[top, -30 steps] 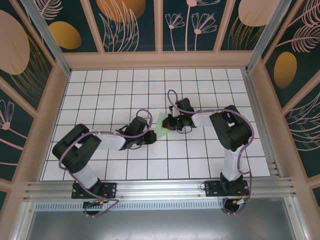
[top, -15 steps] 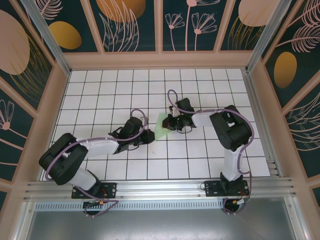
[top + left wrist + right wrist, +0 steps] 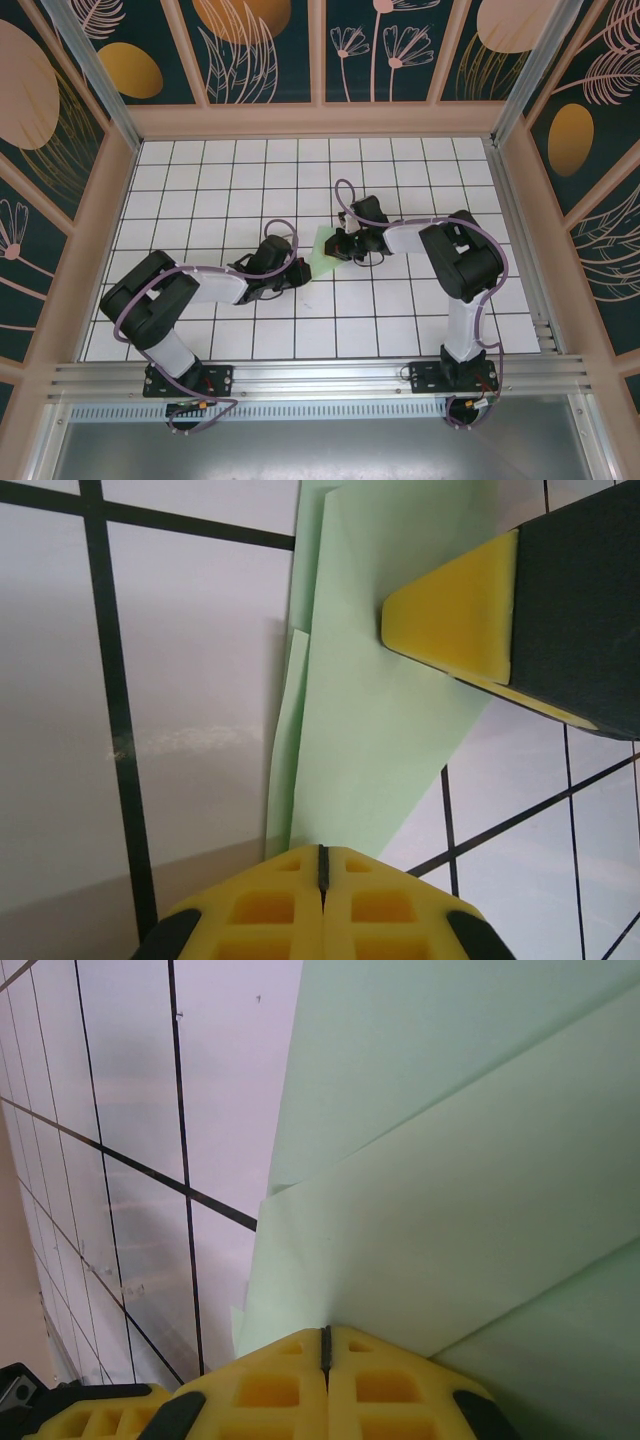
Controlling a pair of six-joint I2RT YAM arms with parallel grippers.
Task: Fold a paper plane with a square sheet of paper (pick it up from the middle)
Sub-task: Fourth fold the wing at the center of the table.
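Table (image 3: 200, 170) in front of me: white square tiles, thin black grid lines, slightly glossy. Up close from left wrist, one dark line (image 3: 110, 680) runs top to bottom with faint scuff across tile. From right wrist, more grid lines (image 3: 180, 1110) fan off to the left. Pale wood frame (image 3: 320, 120) boxes table in. Wall panels (image 3: 260, 50) dark teal with pink leaf and flower outlines plus orange blobs. Aluminium rail (image 3: 320, 378) along my near edge, perforated strip (image 3: 320, 410) just below it, then plain grey metal sheet (image 3: 320, 445).

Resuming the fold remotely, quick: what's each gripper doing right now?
Left gripper: shut, tips at the paper edge; a pinch cannot be told.
Right gripper: shut, tips at the paper; a pinch cannot be told.
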